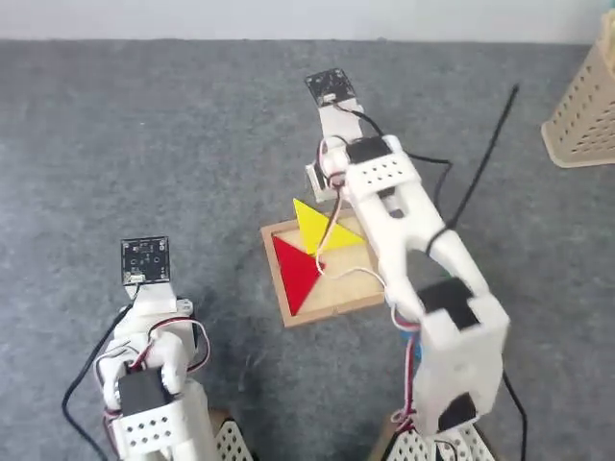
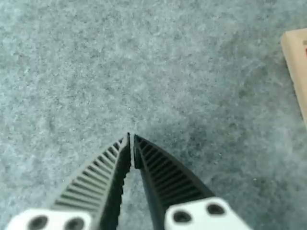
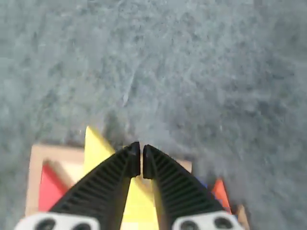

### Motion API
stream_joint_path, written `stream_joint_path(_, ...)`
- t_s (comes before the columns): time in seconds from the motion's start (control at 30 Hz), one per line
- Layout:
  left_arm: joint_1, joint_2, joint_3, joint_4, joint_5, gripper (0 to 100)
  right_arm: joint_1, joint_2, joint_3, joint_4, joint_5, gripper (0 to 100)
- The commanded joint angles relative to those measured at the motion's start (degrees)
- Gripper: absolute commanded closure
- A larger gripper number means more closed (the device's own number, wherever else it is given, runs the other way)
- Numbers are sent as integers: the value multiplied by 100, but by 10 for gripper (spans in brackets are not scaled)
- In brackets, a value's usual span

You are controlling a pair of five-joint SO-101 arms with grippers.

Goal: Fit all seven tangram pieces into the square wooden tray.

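The square wooden tray (image 1: 332, 305) lies mid-carpet. A red triangle (image 1: 296, 274) lies flat in its left part. A yellow triangle (image 1: 315, 226) lies at the far side, its tip poking out over the far rim. My right gripper (image 3: 138, 149) is shut, its tips just above the yellow triangle (image 3: 96, 146) at the tray's far rim (image 3: 53, 152). An orange piece (image 3: 219, 190) and a bit of blue show beside the fingers. My left gripper (image 2: 132, 139) is shut over bare carpet, left of the tray corner (image 2: 295, 62).
The right arm (image 1: 404, 221) stretches over the tray's right edge and hides it. The left arm (image 1: 149, 365) sits folded at the front left. A perforated beige basket (image 1: 581, 106) stands at the back right, a black cable (image 1: 490, 144) beside it.
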Motion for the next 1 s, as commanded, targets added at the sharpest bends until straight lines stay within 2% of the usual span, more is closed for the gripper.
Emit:
stream_joint_path(0.0,18,-79,-57,44,44,987,-110,400,-782,4,-79,991)
stream_joint_path(0.2,18,-79,-57,44,44,987,-435,848,-1134,303,-26,991)
stream_joint_path(0.4,18,-79,-57,44,44,987,-708,796,-1116,585,651,991)
stream_joint_path(0.97,18,-79,-57,44,44,987,-1112,796,-738,532,958,991)
